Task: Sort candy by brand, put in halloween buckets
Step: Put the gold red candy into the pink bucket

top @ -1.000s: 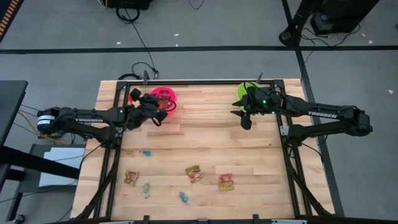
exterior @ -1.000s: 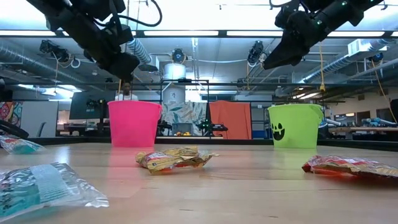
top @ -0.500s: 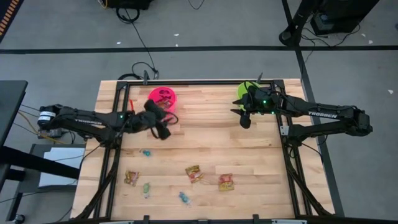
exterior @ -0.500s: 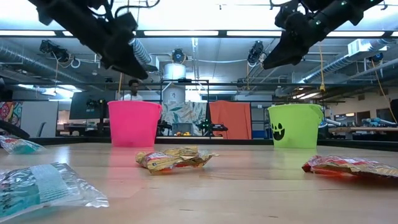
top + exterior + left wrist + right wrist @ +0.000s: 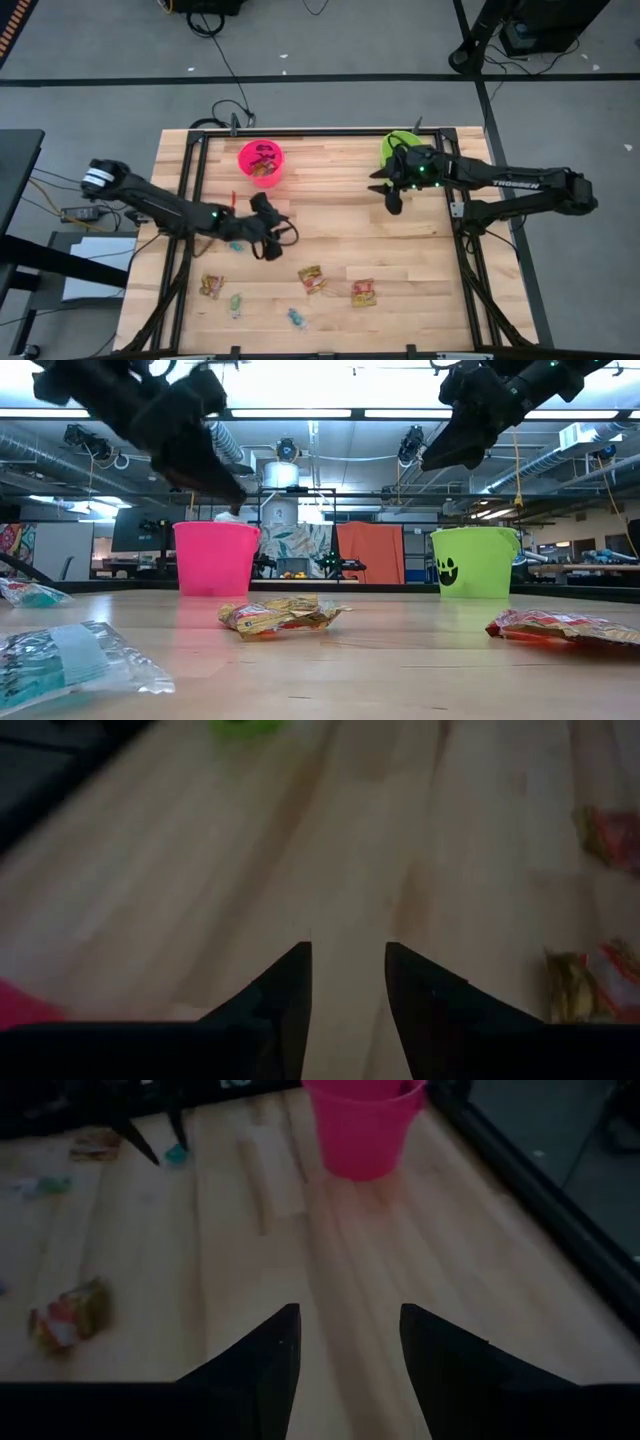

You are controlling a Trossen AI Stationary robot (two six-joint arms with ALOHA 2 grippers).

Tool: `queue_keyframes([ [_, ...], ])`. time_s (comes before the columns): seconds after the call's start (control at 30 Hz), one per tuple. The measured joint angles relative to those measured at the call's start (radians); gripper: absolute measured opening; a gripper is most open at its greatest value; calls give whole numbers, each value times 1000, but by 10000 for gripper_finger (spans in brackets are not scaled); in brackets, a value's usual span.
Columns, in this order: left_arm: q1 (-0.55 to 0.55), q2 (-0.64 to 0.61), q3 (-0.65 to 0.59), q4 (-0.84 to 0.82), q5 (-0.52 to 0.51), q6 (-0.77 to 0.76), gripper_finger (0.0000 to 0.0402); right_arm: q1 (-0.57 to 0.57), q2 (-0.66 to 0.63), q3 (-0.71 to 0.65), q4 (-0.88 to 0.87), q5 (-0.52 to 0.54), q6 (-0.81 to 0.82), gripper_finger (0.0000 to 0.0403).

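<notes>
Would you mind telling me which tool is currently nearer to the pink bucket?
The left. The left tool hangs over the table on the candy side of the pink bucket, while the right tool waits across the table beside the green bucket.

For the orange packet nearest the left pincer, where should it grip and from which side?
The left pincer is open, above the table. The orange packet lies flat, crumpled, clear of its neighbours. Probably best to come straight down and pinch across its narrower width at the middle, where the wrapper bunches up.
</notes>
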Motion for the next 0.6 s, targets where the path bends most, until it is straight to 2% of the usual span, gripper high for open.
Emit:
queue_keyframes([
  [0.23, -44, 182, 0, 160, 71, -36, 135, 119, 48, 0, 6, -10, 67, 184],
  [0.47, -73, 290, 1, 348, 241, -108, 135, 222, 91, 0, 28, 73, 98, 184],
  [0.6, -99, 337, 2, 368, 258, -174, 135, 238, 95, 0, 36, 74, 98, 184],
])
